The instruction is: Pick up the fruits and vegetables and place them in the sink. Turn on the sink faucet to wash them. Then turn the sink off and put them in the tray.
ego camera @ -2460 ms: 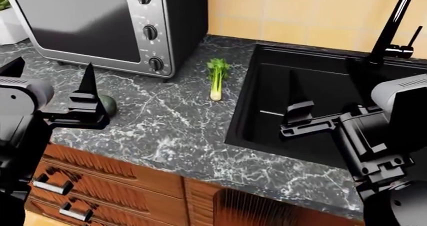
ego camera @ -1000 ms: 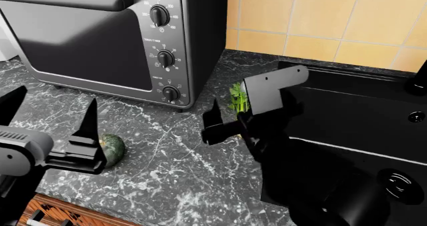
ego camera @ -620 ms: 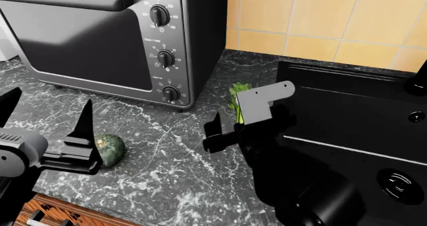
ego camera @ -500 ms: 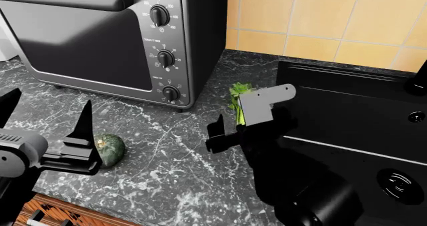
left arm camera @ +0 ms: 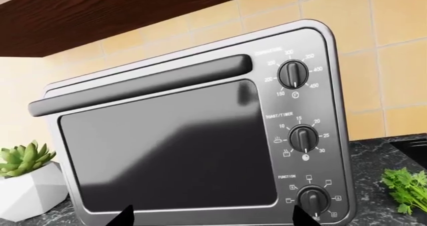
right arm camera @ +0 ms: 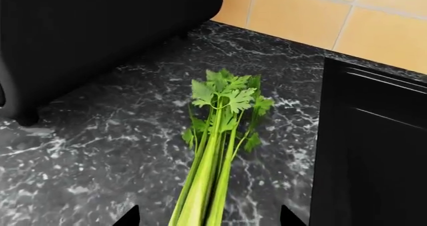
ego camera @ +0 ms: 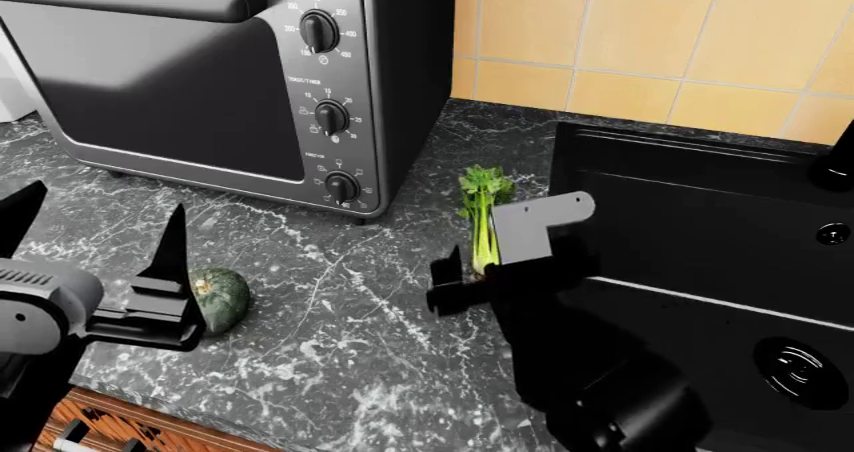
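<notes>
Both right pincer [right arm camera: 208,217] tips straddle celery [right arm camera: 215,156], apparently not touching.

Glossy black blocky arms, a grey bracket on the right arm [ego camera: 541,227], pointed black jaws.

Dark marbled countertop [ego camera: 347,342] with toaster oven [ego camera: 200,72], squash [ego camera: 218,297], celery [ego camera: 481,222], potted succulent [left arm camera: 30,178].

oven [ego camera: 227,82] blocks rear-left | counter [ego camera: 347,312] open between squash [ego camera: 219,298] and celery [ego camera: 479,222]
</notes>
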You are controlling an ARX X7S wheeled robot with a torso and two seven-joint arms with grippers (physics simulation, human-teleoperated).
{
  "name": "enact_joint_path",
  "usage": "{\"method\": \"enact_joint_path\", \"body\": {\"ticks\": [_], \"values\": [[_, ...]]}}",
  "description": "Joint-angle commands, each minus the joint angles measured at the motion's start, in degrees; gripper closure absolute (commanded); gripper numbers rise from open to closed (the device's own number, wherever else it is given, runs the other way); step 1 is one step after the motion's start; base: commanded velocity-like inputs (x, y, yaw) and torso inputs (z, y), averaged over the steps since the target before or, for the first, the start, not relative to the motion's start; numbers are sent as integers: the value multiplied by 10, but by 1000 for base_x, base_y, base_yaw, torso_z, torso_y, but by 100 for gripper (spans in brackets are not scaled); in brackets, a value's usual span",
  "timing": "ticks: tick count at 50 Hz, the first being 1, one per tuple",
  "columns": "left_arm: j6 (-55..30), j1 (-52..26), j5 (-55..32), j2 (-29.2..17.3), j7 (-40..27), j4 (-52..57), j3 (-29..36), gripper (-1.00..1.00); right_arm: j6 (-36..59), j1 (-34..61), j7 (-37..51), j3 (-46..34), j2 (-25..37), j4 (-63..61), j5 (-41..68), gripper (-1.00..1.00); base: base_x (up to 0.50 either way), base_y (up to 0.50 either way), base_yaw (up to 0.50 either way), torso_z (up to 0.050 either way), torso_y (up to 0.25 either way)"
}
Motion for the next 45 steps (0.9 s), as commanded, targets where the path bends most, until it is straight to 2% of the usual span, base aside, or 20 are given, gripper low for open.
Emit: {"method": "enact_joint_path", "body": {"ticks": [1,8,9,19,33,45], "values": [[2,-3,-4,-5,-5,-2,2,-100,-20,-7,-5,-10,1,25,-4,-100,0,0,0,0,0],[2,-4,-12,-11,-10,-1,-1,-100,-28,-7,-7,-23,1,34,-9,-100,0,0,0,0,0],[2,-4,-13,-11,-10,-1,-1,-100,-28,-7,-8,-24,1,34,-9,100,0,0,0,0,0],[2,-6,-17,-15,-16,-1,4,-100,-9,0,1,-5,18,1,5,100,0,0,0,0,0],[5,-6,-10,-23,0,-8,24,-100,46,10,19,77,70,-105,56,100,0,0,0,0,0],[-11,-38,-20,-37,38,-37,85,-100,121,32,41,139,95,-189,112,100,0,0,0,0,0]]}}
